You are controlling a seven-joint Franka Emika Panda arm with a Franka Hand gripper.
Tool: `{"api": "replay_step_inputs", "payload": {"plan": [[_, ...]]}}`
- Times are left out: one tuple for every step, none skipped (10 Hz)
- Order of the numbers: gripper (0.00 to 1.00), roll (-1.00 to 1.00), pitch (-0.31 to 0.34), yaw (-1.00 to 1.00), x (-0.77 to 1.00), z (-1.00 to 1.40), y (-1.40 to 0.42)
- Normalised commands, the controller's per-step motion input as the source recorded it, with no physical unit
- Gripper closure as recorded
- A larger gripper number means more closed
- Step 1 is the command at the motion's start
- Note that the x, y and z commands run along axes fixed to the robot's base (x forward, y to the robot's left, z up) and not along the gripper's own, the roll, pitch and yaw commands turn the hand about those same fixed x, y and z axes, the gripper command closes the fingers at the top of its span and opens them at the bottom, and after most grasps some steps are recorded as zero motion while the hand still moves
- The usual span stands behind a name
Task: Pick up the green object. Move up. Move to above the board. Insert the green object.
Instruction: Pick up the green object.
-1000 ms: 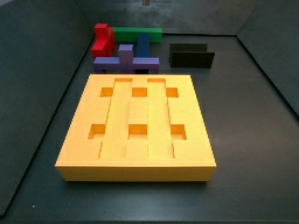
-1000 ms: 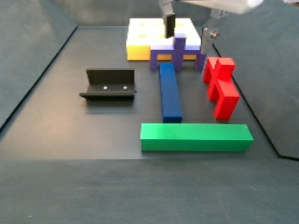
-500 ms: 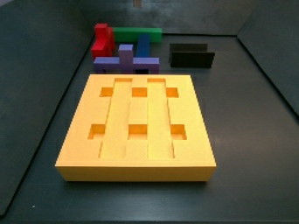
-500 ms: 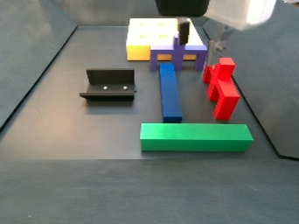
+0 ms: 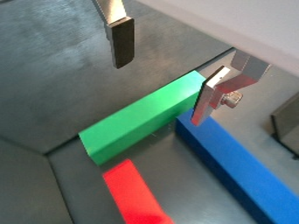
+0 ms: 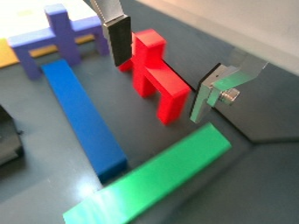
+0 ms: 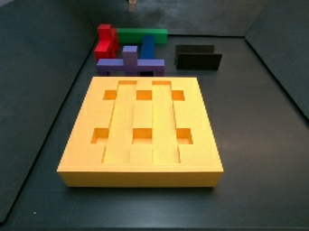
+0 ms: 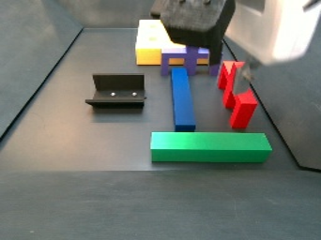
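Dark grey floor [image 8: 75,122] carried all pieces. Gripper [image 5: 170,66] hung in the air with jaws wide, nothing between its fingers [image 6: 117,39]. Green object [image 5: 140,121] lay flat, untouched, blue block [image 5: 247,171] and red block [image 6: 158,74] just beside it; board [image 7: 143,129] well apart.

hand [image 6: 163,68] open over red block [image 6: 160,74]; green object [image 6: 152,181] beside blue block [image 6: 84,112]
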Motion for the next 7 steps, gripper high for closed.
{"api": "replay_step_inputs", "payload": {"plan": [[0.00, -0.13, 0.000, -0.30, 0.11, -0.33, 0.63], [0.00, -0.10, -0.016, -0.08, 0.10, -0.32, 0.45], [0.00, -0.18, -0.086, 0.00, 0.11, -0.41, 0.45], [0.00, -0.31, -0.156, 0.00, 0.07, -0.42, 0.40], [0.00, -0.39, -0.210, 0.00, 0.00, -0.31, 0.32], [0.00, -0.43, -0.250, -0.03, 0.00, -0.21, 0.25], [0.00, -0.43, -0.257, -0.03, 0.00, -0.18, 0.23]]}}
